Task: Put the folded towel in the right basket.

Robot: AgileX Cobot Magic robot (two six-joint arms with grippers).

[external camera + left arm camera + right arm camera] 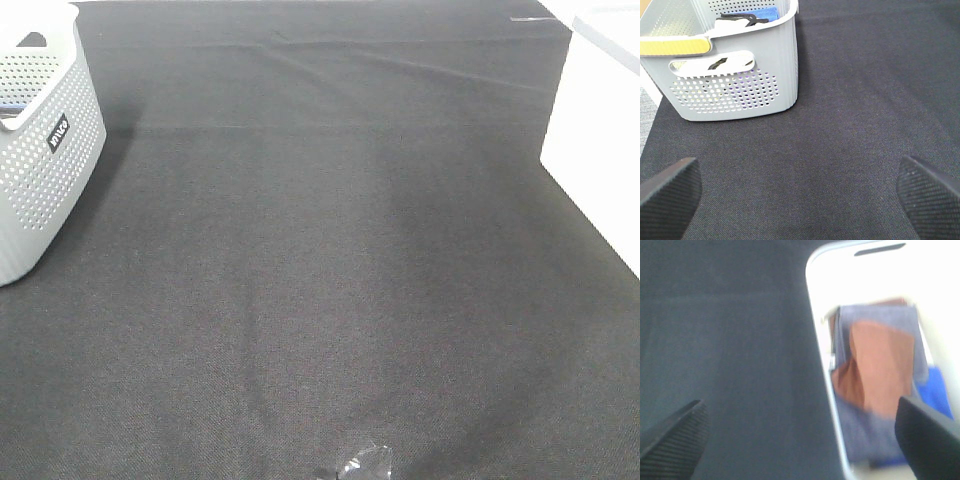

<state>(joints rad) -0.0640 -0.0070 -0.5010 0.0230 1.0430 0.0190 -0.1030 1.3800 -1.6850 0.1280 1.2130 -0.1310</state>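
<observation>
A folded brown towel (880, 365) lies inside the white right basket (820, 340), on top of a grey-purple towel (875, 315). The right wrist view is blurred. My right gripper (800, 440) is open and empty, above the black cloth next to the basket's rim, with one finger (927, 435) over the basket. In the exterior high view the right basket (595, 130) stands at the right edge; its inside and both arms are out of view there. My left gripper (800, 200) is open and empty above the cloth, facing the left basket (740, 90).
The grey perforated left basket (45, 150) stands at the far left and holds blue and white items (760, 14). A blue cloth (937, 390) lies in the right basket beside the towels. Black cloth (320, 260) covers the table. A small shiny object (360, 465) shows at the front edge.
</observation>
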